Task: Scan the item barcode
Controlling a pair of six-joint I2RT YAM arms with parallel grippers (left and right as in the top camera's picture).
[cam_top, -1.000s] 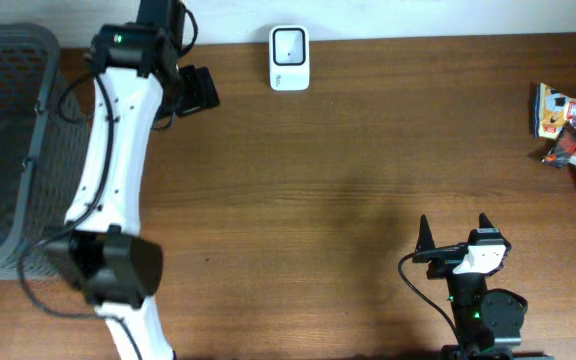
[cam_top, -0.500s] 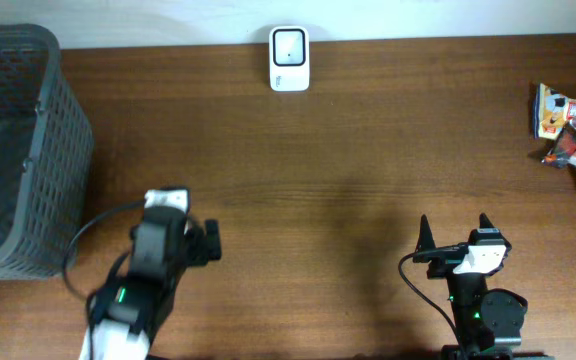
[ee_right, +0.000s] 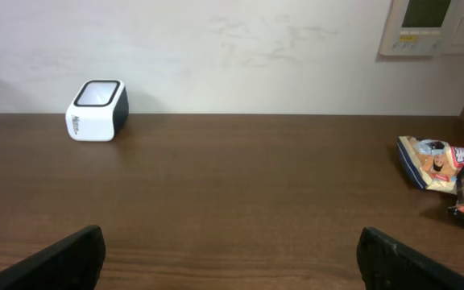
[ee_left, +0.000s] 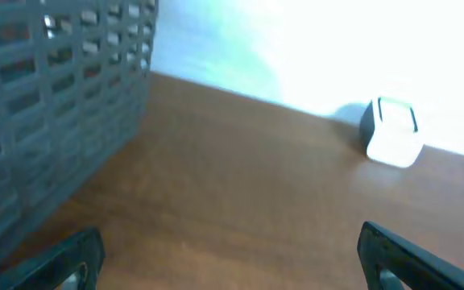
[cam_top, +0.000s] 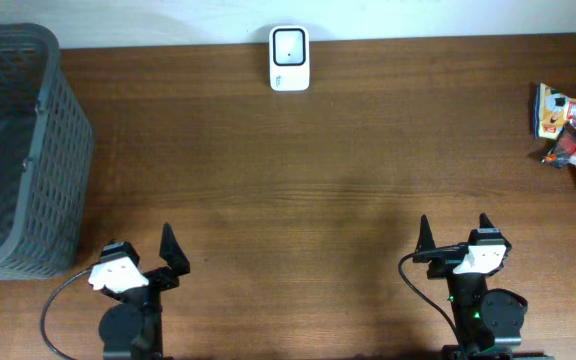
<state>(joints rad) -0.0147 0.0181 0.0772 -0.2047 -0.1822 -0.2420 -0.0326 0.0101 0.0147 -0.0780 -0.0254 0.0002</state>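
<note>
As we look down from overhead, the left gripper (cam_top: 138,247) and right gripper (cam_top: 453,224) sit at the near edge, jaws spread wide and empty. The snack packets (cam_top: 571,125) lie far right and the scanner (cam_top: 289,58) at the back. Left wrist: basket (ee_left: 55,121) on the left, scanner ahead. Right wrist: packets off to the right, untouched.

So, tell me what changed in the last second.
The left gripper drew back from the far side, beside the basket, to the near edge, open and empty. The right gripper, scanner, basket and snack packets stayed put.
</note>
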